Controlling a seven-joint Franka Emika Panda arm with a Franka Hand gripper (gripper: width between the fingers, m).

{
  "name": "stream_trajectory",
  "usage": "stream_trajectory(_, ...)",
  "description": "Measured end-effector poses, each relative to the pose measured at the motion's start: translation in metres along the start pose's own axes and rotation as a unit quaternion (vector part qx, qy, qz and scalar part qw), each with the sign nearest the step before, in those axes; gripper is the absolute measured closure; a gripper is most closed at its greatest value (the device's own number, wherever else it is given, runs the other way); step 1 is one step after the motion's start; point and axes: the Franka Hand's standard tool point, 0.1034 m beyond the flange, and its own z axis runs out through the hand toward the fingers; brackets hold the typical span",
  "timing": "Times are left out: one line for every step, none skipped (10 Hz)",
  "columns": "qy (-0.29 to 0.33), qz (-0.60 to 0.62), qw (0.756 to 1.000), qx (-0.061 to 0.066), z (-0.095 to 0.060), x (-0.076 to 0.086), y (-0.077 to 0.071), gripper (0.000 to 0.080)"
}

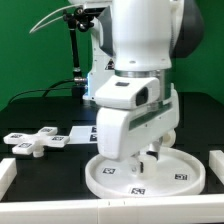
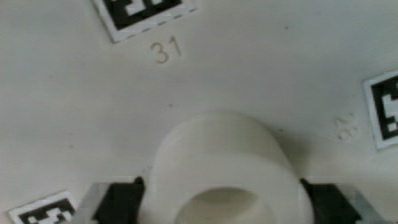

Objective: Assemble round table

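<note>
One arm points its wrist straight down over the rimmed round disc point(image 1: 100, 181). Its gripper point(image 1: 150, 157) is closed around the short cylinder leg point(image 2: 221, 160), holding it upright near the disc's centre. The cross-shaped foot piece point(image 1: 35, 143) lies apart, at the disc's nine o'clock.

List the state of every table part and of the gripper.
round disc: flat on the table, rim up
cylinder leg: upright over the disc, gripped; contact unclear
cross-shaped foot piece: lying loose, apart from the disc
gripper: shut on the leg
</note>
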Motion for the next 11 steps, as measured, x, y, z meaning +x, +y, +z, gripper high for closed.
stream_trajectory(0.005,-0.002,1.0,-0.002,0.0,0.007,0.001,0.0392)
stream_trajectory(0.009,-0.006,1.0,-0.003,0.0,0.015,0.001,0.0392)
stream_trajectory(0.009,-0.008,1.0,-0.003,0.0,0.019,0.0,0.0392)
stream_trajectory(0.009,-0.006,1.0,-0.003,0.0,0.019,0.0,0.0392)
stream_trajectory(0.006,-0.004,1.0,-0.001,0.0,0.019,0.0,0.0392)
stream_trajectory(0.005,-0.003,1.0,0.0,0.0,0.019,0.0,0.0392)
stream_trajectory(0.005,-0.003,1.0,0.0,0.0,0.019,0.0,0.0382)
stream_trajectory(0.005,-0.003,1.0,0.0,0.0,0.019,0.0,0.0382)
stream_trajectory(0.005,-0.003,1.0,0.0,0.001,0.018,0.0,0.0218)
stream_trajectory(0.005,-0.013,1.0,0.0,0.0,0.016,0.002,0.0218)
stream_trajectory(0.004,-0.013,1.0,-0.002,-0.005,0.01,0.005,0.0164)
